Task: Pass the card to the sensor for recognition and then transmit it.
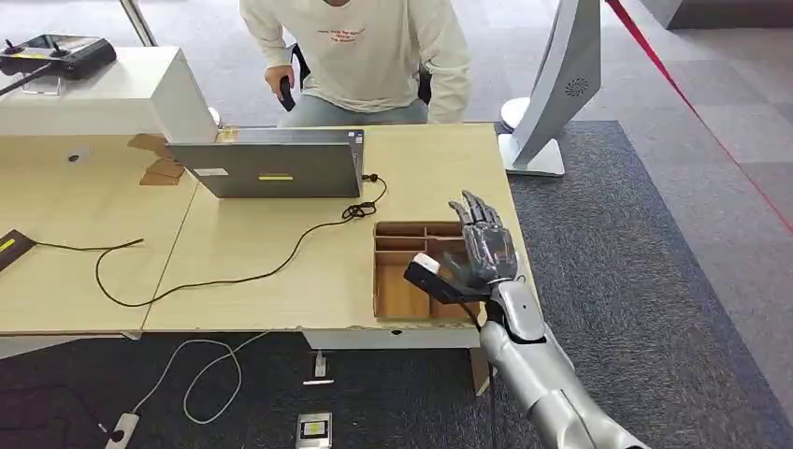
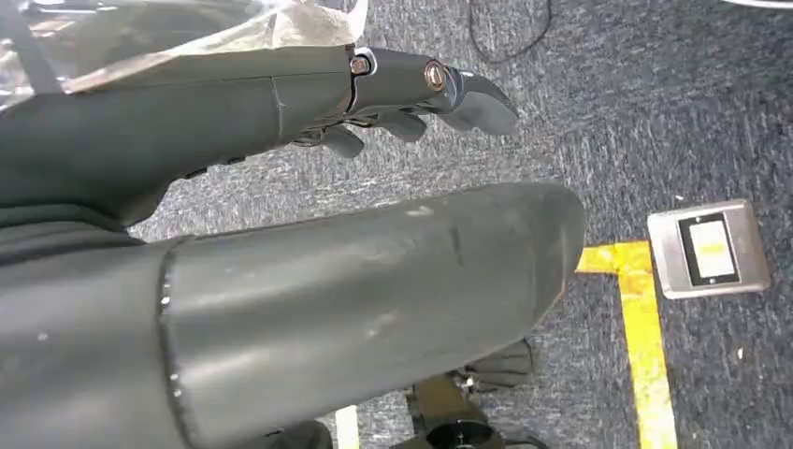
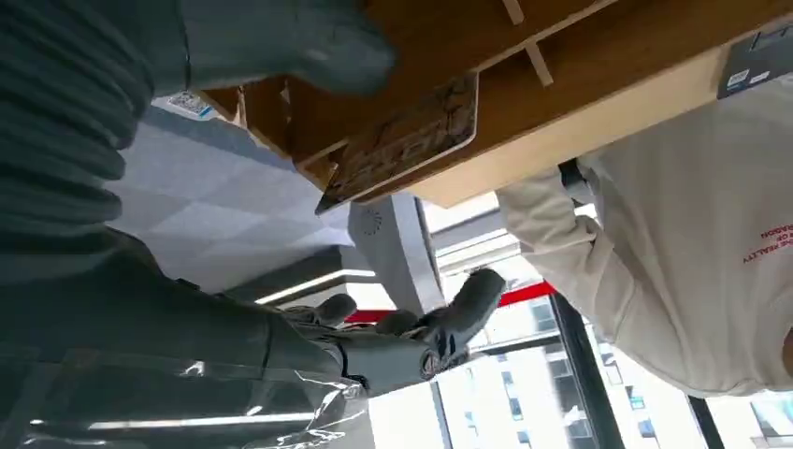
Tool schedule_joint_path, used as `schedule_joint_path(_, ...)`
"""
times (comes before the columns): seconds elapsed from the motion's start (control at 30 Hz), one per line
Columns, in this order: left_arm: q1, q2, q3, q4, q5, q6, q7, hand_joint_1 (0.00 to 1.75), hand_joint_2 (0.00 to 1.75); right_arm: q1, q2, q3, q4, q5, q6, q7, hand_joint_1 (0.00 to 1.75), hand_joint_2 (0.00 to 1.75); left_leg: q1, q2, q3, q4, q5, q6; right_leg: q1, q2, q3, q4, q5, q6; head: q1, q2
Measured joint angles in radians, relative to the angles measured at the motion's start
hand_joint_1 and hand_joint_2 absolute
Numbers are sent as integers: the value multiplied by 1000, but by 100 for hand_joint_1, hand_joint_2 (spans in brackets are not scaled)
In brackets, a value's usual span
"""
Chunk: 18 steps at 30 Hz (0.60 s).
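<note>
The card point(image 1: 428, 275) sits at the thumb side of the right hand point(image 1: 479, 254), over the wooden divided tray point(image 1: 397, 297) near the right front corner of the table point(image 1: 281, 262). In the head view it reads as a thin sliver by the tray's back dividers, near the fingers, above the tray's compartments rather than lying in one. The right wrist view shows the card point(image 3: 404, 140) flat and patterned, clear of the thick grey thumb point(image 3: 309, 42), with the tray's wooden dividers just behind it. The thumb does not touch the card, and the darker fingers point(image 3: 439, 323) are stretched out and spread well apart from it, so the hand is open around the card and does not hold it; what the card rests against underneath I cannot tell.

The left hand point(image 2: 411, 89) hangs over grey carpet, fingers loosely extended and holding nothing, near a yellow floor marking point(image 2: 645, 327) and a metal floor box point(image 2: 709, 248).

Further back on the table a grey laptop point(image 1: 276, 164) stands with a black cable point(image 1: 234, 271) trailing across the surface. A person in a cream sweatshirt point(image 1: 365, 51) sits behind it.
</note>
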Motion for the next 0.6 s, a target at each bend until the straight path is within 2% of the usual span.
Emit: schedule_joint_path(0.6, -3, 0, 0, 0, -15, 13, -11, 0, 0, -13, -2, -1, 0, -43, 15, -14, 175, 175, 0, 0, 0, 0, 0, 0, 0, 0, 0, 0, 0, 0, 0, 0)
